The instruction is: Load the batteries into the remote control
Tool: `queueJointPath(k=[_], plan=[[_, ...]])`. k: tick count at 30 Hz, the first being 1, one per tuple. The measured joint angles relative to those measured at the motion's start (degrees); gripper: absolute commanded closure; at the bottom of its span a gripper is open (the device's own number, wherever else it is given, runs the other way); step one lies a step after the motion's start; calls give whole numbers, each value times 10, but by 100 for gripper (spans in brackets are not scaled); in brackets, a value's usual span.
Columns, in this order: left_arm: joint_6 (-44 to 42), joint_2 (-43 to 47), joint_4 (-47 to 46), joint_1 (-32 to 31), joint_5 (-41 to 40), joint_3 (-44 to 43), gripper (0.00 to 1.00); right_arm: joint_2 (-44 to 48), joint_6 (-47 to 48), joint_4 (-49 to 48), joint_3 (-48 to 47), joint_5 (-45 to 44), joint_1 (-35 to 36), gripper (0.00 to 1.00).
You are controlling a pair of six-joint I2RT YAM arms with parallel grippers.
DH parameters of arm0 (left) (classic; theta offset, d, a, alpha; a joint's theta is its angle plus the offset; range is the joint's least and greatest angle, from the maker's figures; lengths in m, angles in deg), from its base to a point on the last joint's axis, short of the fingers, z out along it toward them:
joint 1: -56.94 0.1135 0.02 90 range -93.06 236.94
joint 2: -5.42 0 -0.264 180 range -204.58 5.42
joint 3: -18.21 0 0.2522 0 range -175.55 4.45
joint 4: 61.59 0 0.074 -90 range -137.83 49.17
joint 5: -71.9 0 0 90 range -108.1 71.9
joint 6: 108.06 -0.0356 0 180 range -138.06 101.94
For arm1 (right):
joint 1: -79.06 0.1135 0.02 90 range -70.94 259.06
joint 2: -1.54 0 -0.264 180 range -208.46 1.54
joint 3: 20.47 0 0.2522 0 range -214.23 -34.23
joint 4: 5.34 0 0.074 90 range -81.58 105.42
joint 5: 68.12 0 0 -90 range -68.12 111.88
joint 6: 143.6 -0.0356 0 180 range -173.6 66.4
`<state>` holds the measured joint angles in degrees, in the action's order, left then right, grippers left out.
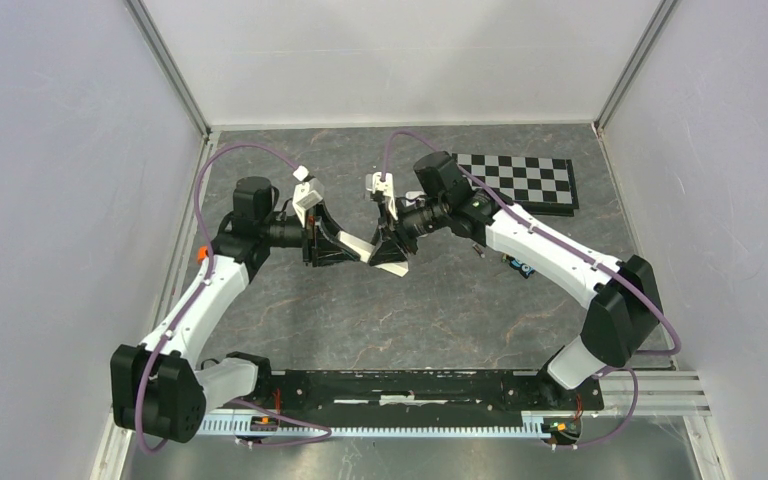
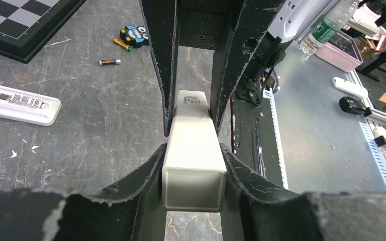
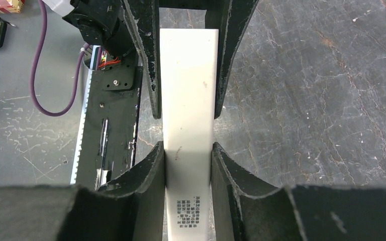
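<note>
Left wrist: remote control (image 2: 193,170) clenched in left tool (image 2: 193,148); right tool (image 2: 191,131) grips too.

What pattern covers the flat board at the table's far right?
Black-and-white checks on that flat board; clearest in top external view.

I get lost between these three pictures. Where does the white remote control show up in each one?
Top external: the remote control is a small white patch near the middle of the picture.
Left wrist: bottom centre, seen end-on and large.
Right wrist: centre, a long white strip running top to bottom.
Shared landmark: the black base rail, which is at the bottom, right of centre and left of centre respectively.
</note>
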<state>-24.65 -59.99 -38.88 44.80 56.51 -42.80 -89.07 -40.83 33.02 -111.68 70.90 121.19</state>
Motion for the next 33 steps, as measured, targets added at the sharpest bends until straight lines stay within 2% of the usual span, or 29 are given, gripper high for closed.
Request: queueJointPath(k=[2,3,6,9,14,18,23,26,29,33], plan=[[-2,1,0,0,0,0,98,0,0,1,-1,0,0,83],[-3,2,0,0,0,0,98,0,0,3,-2,0,0,79],[-5,3,0,0,3,0,98,0,-6,4,-4,1,-2,49],[-13,4,7,0,5,-3,98,1,-38,-12,0,14,-19,29],[-25,18,12,5,-7,-17,98,64,-189,-187,126,50,-98,15],[-17,41,-16,5,-12,-19,98,118,-366,-362,228,49,-154,11],[26,68,-109,5,-45,-18,98,124,-589,-558,303,40,-171,11],[56,78,-165,5,-61,-16,98,113,-705,-649,325,32,-171,16],[78,81,-209,5,-74,-12,98,102,-782,-713,326,27,-171,21],[96,84,-242,5,-85,-4,98,77,-891,-819,326,22,-171,33]])
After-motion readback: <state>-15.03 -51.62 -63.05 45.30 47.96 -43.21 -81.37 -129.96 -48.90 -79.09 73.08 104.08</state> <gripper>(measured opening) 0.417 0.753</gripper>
